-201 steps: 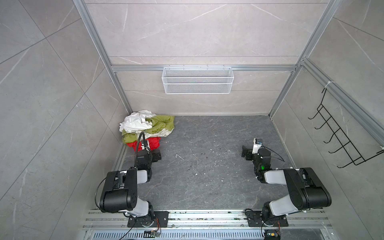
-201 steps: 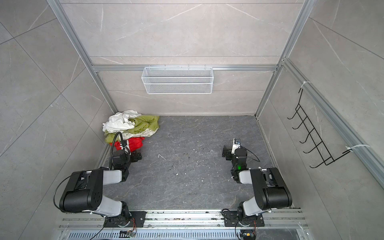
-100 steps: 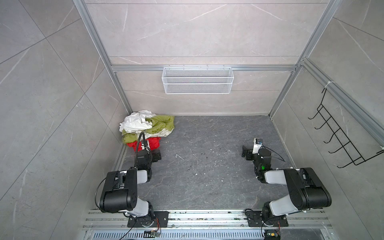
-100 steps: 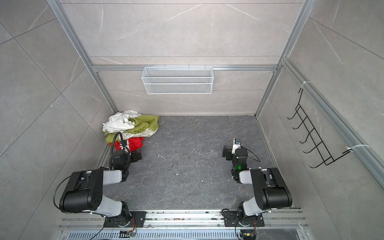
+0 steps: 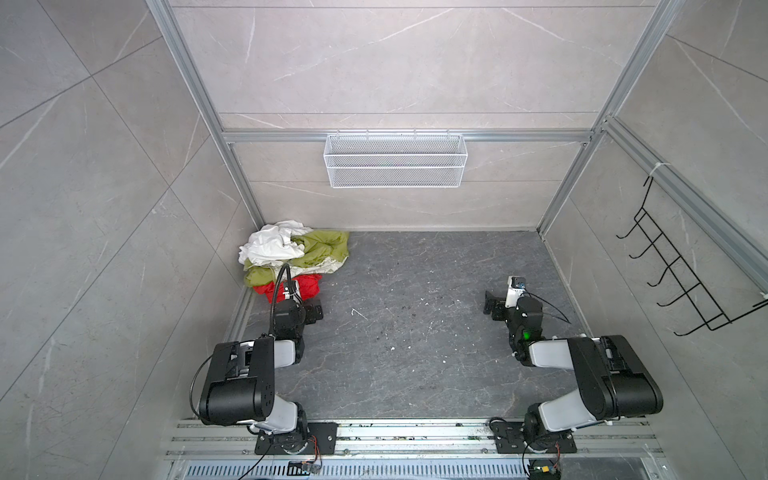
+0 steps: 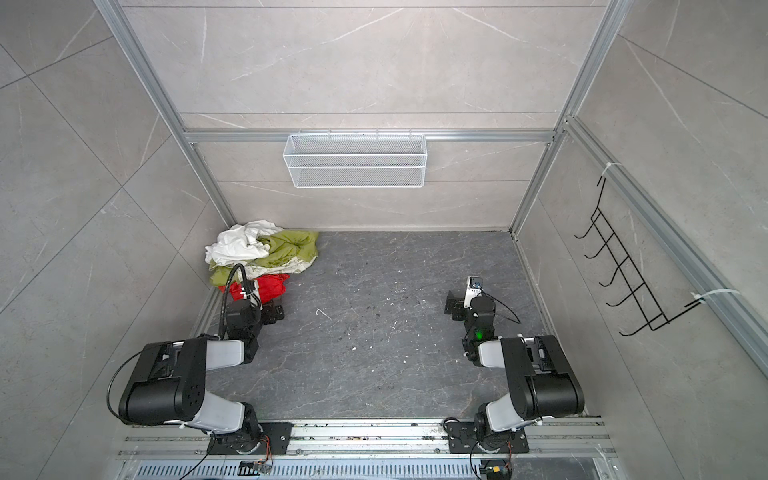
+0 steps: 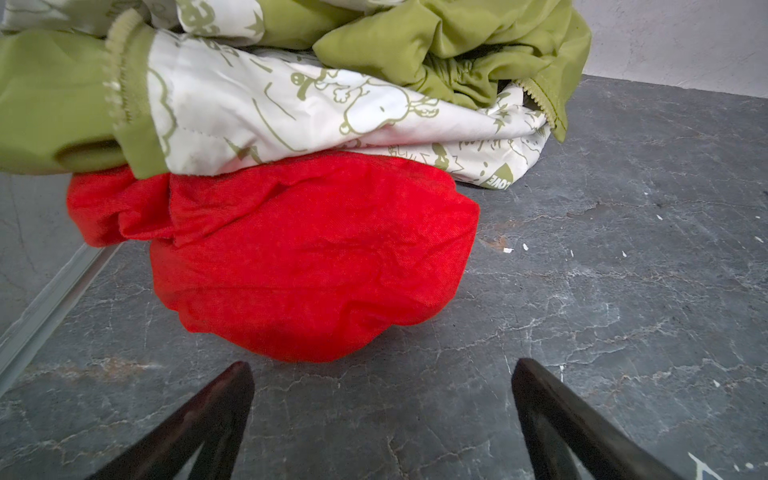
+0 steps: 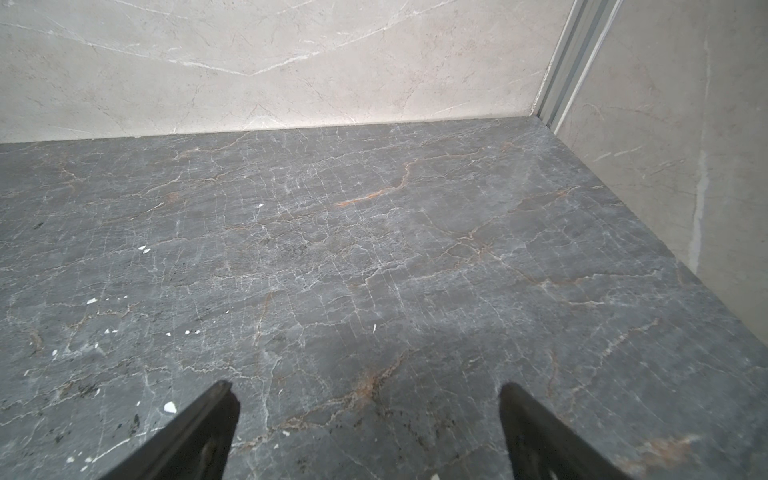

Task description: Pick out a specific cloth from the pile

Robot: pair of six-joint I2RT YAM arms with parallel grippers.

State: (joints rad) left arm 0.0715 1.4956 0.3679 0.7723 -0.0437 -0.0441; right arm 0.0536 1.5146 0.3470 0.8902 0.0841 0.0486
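Dark marbled tabletop (image 5: 415, 353), flecked with white chips, boxed in by pale stone walls (image 5: 395, 62); a wire basket (image 5: 395, 160) hangs at the back, a hook rack (image 5: 688, 270) on the right. The pile (image 5: 291, 253) fills the far left corner; the cloth (image 7: 311, 257), red, pokes from under the olive-green garment (image 7: 457, 37) at its near edge. Left fingers (image 7: 224, 399) gape just short of it, empty; right fingers (image 8: 212, 411) gape over bare stone.

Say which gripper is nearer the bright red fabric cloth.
Left. The left gripper sits just short of the bright red cloth; the right gripper is far across the floor.
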